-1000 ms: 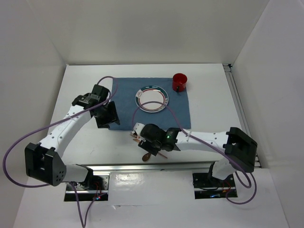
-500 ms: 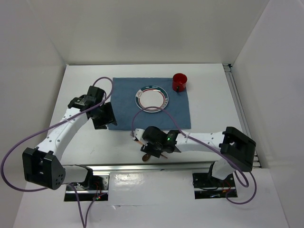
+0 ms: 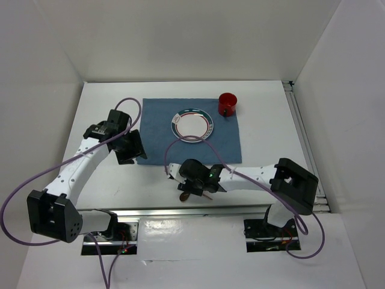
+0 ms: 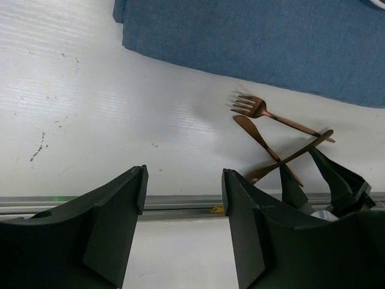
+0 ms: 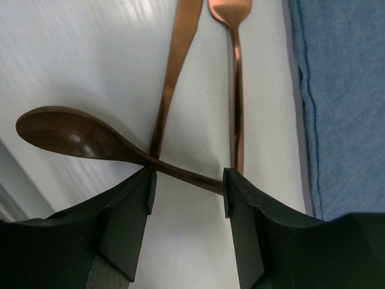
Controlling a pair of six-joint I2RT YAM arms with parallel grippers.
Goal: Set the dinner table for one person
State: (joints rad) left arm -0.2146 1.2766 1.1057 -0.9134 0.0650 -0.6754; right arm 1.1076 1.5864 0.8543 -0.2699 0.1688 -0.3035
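Between the spread jaws of the right gripper | slim glossy copper spoon stem runs finger to finger, crossing the knife, fork at 12 o'clock; closing may skid it or snag all three | left gripper spread, empty, 9 o'clock of woven blue placemat | smooth white dinner table underneath

White rectangular dinner table lies flat, edged by silver rails.
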